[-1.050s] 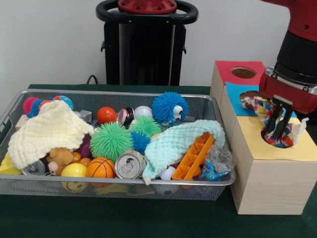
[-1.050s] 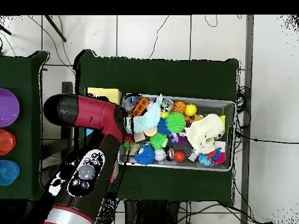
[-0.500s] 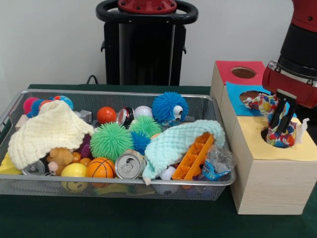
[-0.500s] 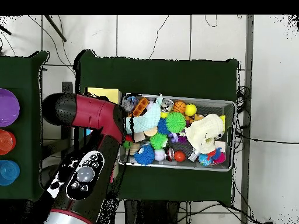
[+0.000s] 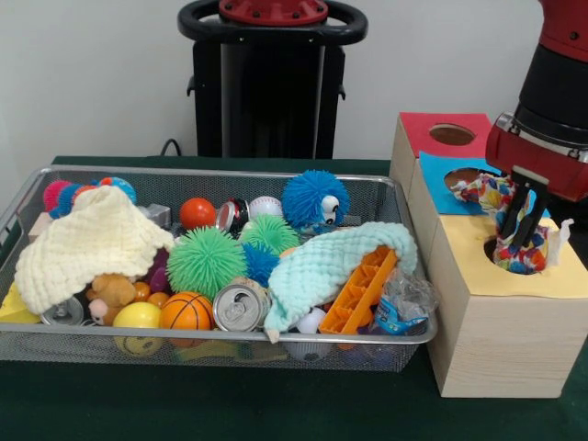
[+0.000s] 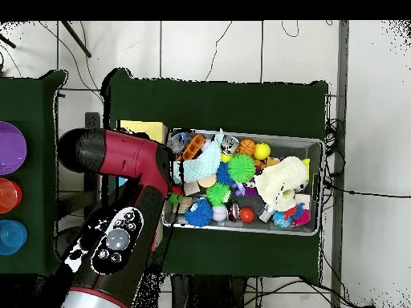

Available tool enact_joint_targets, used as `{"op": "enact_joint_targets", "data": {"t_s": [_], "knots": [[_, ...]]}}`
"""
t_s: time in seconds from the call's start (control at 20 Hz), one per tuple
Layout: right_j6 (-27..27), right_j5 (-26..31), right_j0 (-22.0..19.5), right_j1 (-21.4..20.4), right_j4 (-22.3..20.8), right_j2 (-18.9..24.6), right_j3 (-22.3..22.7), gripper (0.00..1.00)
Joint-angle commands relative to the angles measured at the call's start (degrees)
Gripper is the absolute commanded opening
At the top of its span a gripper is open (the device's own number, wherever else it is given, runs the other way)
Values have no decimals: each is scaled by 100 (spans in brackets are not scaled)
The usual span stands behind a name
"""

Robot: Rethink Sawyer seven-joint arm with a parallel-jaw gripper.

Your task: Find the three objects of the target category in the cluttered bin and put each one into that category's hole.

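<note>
Step in hand: depositing a colourful patterned cloth [image 5: 519, 250] into the hole [image 5: 514, 255] of the yellow-topped box [image 5: 501, 317], at 3 o'clock of the wire bin [image 5: 220, 340].
End effector [image 5: 516, 241]: hanging over that hole, fingers [image 5: 508, 219] set narrow and pinching the cloth, seemingly gripping it.
Cloth position: bunching in the hole mouth directly under the fingertips, part of it trailing toward 11 o'clock onto the blue-topped box [image 5: 441, 175].
Next move, by judgement: opening the fingers, lifting clear, then checking the trailing part for snagging.
Remaining candidates in bin: cream knitted cloth [image 5: 87, 243] at 9 o'clock, mint knitted cloth [image 5: 322, 266] draping over an orange block [image 5: 363, 292].
Overhead: arm [image 6: 120, 208] covering the boxes.
</note>
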Motion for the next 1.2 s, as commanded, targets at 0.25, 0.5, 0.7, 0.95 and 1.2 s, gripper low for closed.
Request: {"op": "enact_joint_targets", "data": {"t_s": [0.25, 0.5, 0.7, 0.95, 1.2], "knots": [[1226, 54, -173, 246, -86, 417, 444, 0], [1226, -268, -224, 431, -40, 494, 406, 0], [1277, -323, -179, 467, -17, 487, 405, 0], [1267, -451, -215, 589, 7, 521, 353, 0], [1258, -468, -225, 608, 16, 526, 345, 0]]}}
